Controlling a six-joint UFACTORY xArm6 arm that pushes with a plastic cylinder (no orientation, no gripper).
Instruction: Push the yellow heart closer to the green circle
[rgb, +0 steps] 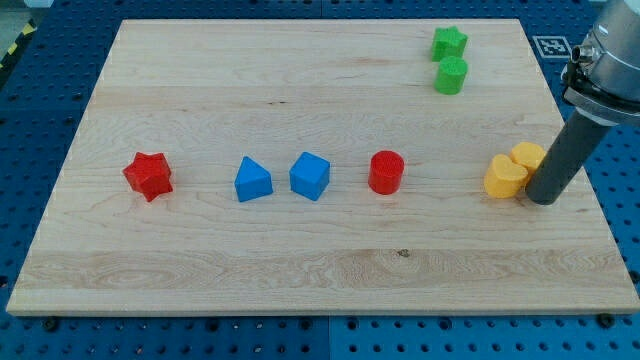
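Observation:
The yellow heart (504, 177) lies near the board's right edge, touching a second yellow block (528, 155) just up and right of it. The green circle (451, 76) sits near the view's top right, with a green star (449, 43) right above it. My tip (541, 198) rests on the board directly right of the yellow heart, touching or nearly touching both yellow blocks. The green circle is well above and a little left of the heart.
A red circle (386, 172), a blue cube (310, 176), a blue triangular block (252, 180) and a red star (148, 176) form a row across the middle of the wooden board (300, 260). The board's right edge is close to my tip.

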